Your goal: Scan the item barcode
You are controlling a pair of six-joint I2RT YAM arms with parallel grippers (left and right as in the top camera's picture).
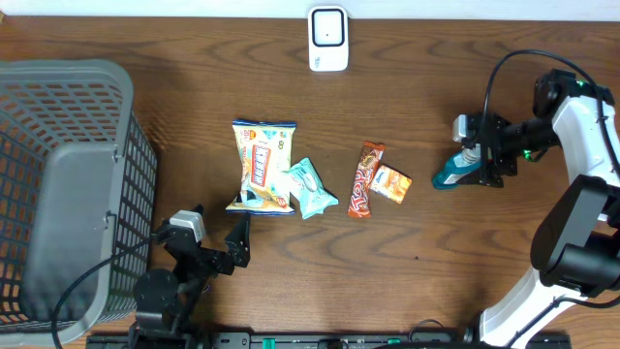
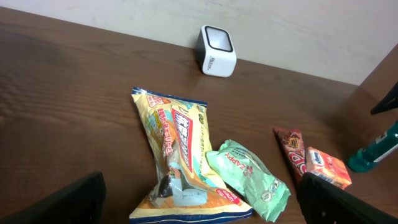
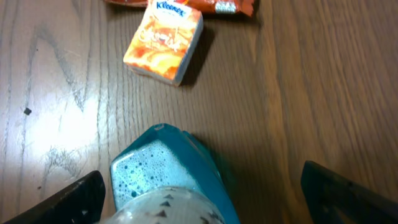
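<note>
My right gripper (image 1: 480, 163) is spread wide around the teal bottle (image 3: 168, 174), not pinching it. The bottle lies just right of the tissue pack (image 1: 391, 183). My left gripper (image 1: 221, 228) is spread and empty beside the basket (image 1: 58, 97). The scanner (image 1: 328, 39) is at the far edge.

the right wrist view crops the teal bottle (image 3: 166, 177).

Matt wood-grain table (image 1: 436, 87), crinkly glossy snack bag (image 1: 262, 165), smooth plastic scanner (image 1: 328, 39).

Looks like a mock shop checkout on a wooden table (image 1: 436, 262): white barcode scanner (image 1: 328, 39) at the far edge, grey basket (image 1: 131, 184) left, snack bag (image 1: 262, 167) and candy bar (image 1: 364, 180) laid out mid-table.
</note>
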